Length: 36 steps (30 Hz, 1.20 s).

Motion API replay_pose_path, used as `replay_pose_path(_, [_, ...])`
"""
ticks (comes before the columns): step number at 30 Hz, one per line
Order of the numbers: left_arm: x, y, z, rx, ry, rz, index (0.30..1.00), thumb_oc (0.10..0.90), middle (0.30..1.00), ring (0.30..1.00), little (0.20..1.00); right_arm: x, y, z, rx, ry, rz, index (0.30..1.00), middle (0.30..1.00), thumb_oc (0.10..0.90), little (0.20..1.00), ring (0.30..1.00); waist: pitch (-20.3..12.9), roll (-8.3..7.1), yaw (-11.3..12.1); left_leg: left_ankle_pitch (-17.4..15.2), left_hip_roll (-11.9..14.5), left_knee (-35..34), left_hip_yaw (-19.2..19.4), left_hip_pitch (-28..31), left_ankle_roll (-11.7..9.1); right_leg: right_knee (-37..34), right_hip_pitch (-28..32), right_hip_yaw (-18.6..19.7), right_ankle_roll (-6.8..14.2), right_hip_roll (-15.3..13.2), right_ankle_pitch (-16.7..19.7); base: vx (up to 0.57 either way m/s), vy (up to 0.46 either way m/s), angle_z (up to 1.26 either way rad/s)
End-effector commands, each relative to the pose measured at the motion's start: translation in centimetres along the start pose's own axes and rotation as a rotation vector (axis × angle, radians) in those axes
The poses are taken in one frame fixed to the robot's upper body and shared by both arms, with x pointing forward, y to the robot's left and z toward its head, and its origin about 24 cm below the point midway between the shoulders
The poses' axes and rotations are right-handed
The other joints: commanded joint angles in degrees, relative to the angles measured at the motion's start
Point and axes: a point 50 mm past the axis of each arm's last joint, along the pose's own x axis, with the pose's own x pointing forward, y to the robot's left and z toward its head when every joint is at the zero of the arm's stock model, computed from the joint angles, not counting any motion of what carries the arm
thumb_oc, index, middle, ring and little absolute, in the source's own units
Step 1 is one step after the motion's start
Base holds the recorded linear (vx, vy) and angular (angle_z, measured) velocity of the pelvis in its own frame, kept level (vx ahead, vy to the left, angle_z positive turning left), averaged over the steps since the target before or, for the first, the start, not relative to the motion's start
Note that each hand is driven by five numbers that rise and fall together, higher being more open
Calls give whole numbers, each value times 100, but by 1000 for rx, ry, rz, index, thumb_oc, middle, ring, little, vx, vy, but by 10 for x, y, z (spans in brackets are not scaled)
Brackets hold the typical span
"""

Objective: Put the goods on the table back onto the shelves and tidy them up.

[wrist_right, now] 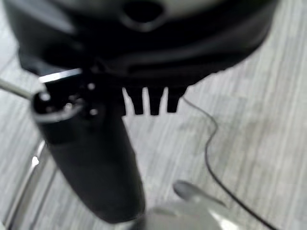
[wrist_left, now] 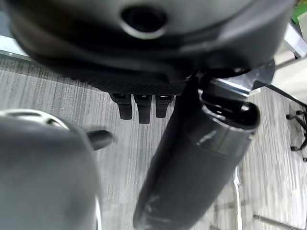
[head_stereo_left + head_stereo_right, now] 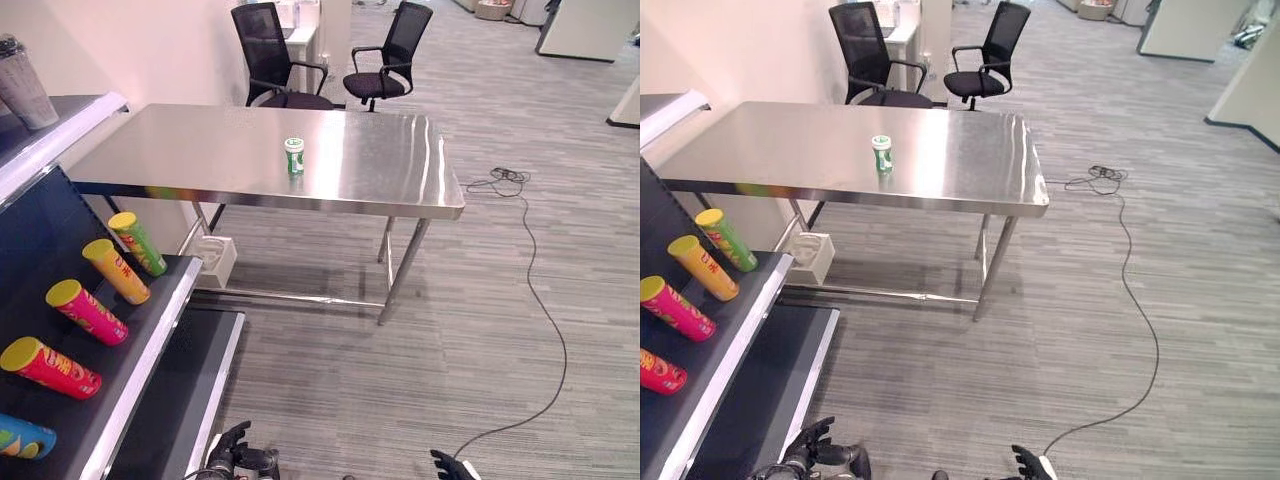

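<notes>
Green can (image 3: pixel 294 156) stands upright on the steel surface (image 3: pixel 200 150), well apart from the shelf (image 3: pixel 150 330), where tubes (image 3: pixel 136 242) stand in a row. Two black chairs (image 3: pixel 385 60) stand behind the surface. In the left wrist view the left hand (image 2: pixel 144 103) hangs over the floor, fingers relaxed, holding nothing. In the right wrist view the right hand (image 1: pixel 151 98) is likewise slack and empty.
</notes>
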Motion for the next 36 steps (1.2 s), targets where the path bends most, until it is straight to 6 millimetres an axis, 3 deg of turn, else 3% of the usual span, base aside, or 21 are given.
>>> replay_pose_path(1, [-2, 4, 3, -31, -54, 25, 900, 800, 900, 900, 900, 6, 0, 27, -27, -108, 6, 900, 900, 800, 900, 900, 82, -158, 211, 640, 47, -415, 30, -205, 328, 222, 576, 625, 846, 4, -423, 407, 125, -48])
replay_pose_path(3, [-4, 1, -7, 8, -19, 5, 900, 800, 900, 900, 900, 5, 4, 20, -51, -80, 35, 900, 900, 800, 900, 900, -96, -43, 167, 727, 20, -496, 177, 17, 401, 407, 715, 704, 885, -4, -634, 465, 150, -43])
replay_pose_path(7, [-5, 3, -10, 47, -16, 4, 900, 800, 900, 900, 900, 4, 5, 15, 0, -60, 48, 900, 900, 800, 900, 900, -316, -151, 98, 700, -228, -489, 305, 227, 465, 530, 828, 809, 1067, -258, -544, 348, 119, -27])
replay_pose_path(10, [-4, 2, -7, 139, -30, -29, 900, 800, 900, 900, 900, 5, -3, 15, 24, -51, 22, 900, 900, 800, 900, 900, -320, -130, 60, 463, -545, -459, 441, 444, 685, 1486, 488, 792, 1293, -564, 116, 314, 178, -3])
replay_pose_path(13, [-1, 1, 3, 253, -53, -51, 900, 800, 900, 900, 900, 9, -7, 27, 28, -79, 3, 900, 900, 800, 900, 900, -159, -65, -62, 174, -826, -467, 551, 885, 986, 3063, -272, 765, 1398, -825, 1260, 214, 196, -1])
replay_pose_path(14, [0, 2, 5, 278, -57, -54, 900, 800, 900, 900, 900, 10, -6, 35, 19, -107, 5, 900, 900, 800, 900, 900, -95, -43, -113, 98, -914, -490, 569, 1051, 1064, 3523, -522, 683, 1378, -943, 1426, 327, 214, 18])
replay_pose_path(15, [1, 1, 13, 307, -80, -62, 900, 800, 900, 900, 900, 11, -4, 43, -5, -144, 16, 900, 900, 800, 900, 900, -49, 29, -164, -81, -984, -549, 512, 1323, 1083, 3919, -865, 514, 1308, -1083, 1124, 233, 130, 22])
replay_pose_path(16, [2, 1, 13, 306, -81, -61, 900, 800, 900, 900, 900, 11, -4, 44, -6, -146, 15, 900, 900, 800, 900, 900, -37, 48, -162, -18, -939, -545, 565, 1285, 1101, 3929, -906, 453, 1225, -1069, 1163, 367, 35, 28])
replay_pose_path(17, [4, -1, 25, 321, -126, -66, 900, 800, 900, 900, 900, 11, -3, 48, -31, -166, 27, 900, 900, 800, 900, 900, 29, 143, -287, -94, -891, -549, 522, 1422, 1000, 3561, -1184, 292, 1083, -917, 550, 223, -87, 25])
replay_pose_path(20, [3, -4, 25, 348, -132, -83, 900, 800, 900, 900, 900, 11, -4, 48, -32, -169, 32, 900, 900, 800, 900, 900, 83, 175, -412, -188, -867, -547, 509, 1552, 912, 2749, -1186, 391, 1113, -764, 309, 206, -90, 23])
replay_pose_path(22, [3, -6, 24, 371, -130, -95, 900, 800, 900, 900, 900, 11, -4, 46, -28, -157, 30, 900, 900, 800, 900, 900, 84, 133, -522, -342, -915, -549, 444, 1677, 801, 1308, -1192, 644, 1234, -664, 490, 340, -232, 29])
replay_pose_path(23, [4, -8, 24, 368, -126, -92, 900, 800, 900, 900, 900, 12, -4, 43, -19, -133, 27, 900, 900, 800, 900, 900, 95, 55, -616, -526, -979, -549, 372, 1849, 687, 327, -1289, 1022, 1455, -628, 872, 400, -279, 9])
replay_pose_path(24, [4, -8, 23, 367, -121, -94, 900, 800, 900, 900, 900, 12, -4, 43, -22, -130, 31, 900, 900, 800, 900, 900, 103, 39, -648, -600, -969, -549, 357, 1945, 650, 59, -1356, 1116, 1516, -628, 1018, 409, -287, -3])
replay_pose_path(28, [2, -10, 15, 347, -82, -95, 900, 800, 900, 900, 900, 11, -2, 35, -42, -95, 37, 900, 900, 800, 900, 900, 3, -13, -690, -842, -939, -483, 277, 2279, 591, -122, -1350, 1239, 1554, -640, 1132, 236, -163, 16])
replay_pose_path(32, [1, -8, 10, 295, -69, -66, 900, 800, 900, 900, 900, 9, -1, 25, -53, -62, 44, 900, 900, 800, 900, 900, -133, -23, -659, -915, -723, -248, 149, 2397, 513, 97, -1136, 1264, 1402, -443, 1024, 263, -244, 26])
replay_pose_path(34, [0, -15, 10, 296, -80, -76, 900, 800, 900, 900, 900, 10, -11, 29, -84, -90, 26, 900, 900, 800, 900, 900, -291, -8, -586, -430, -405, 277, -25, 2193, 292, -66, -864, 1062, 1195, -237, 916, 287, -410, 22])
replay_pose_path(36, [0, -16, 11, 292, -84, -76, 900, 800, 900, 900, 900, 10, -13, 30, -89, -102, 23, 900, 900, 800, 900, 900, -322, -14, -575, -358, -317, 448, -61, 2114, 249, -142, -762, 980, 1141, -215, 861, 169, -280, 43])
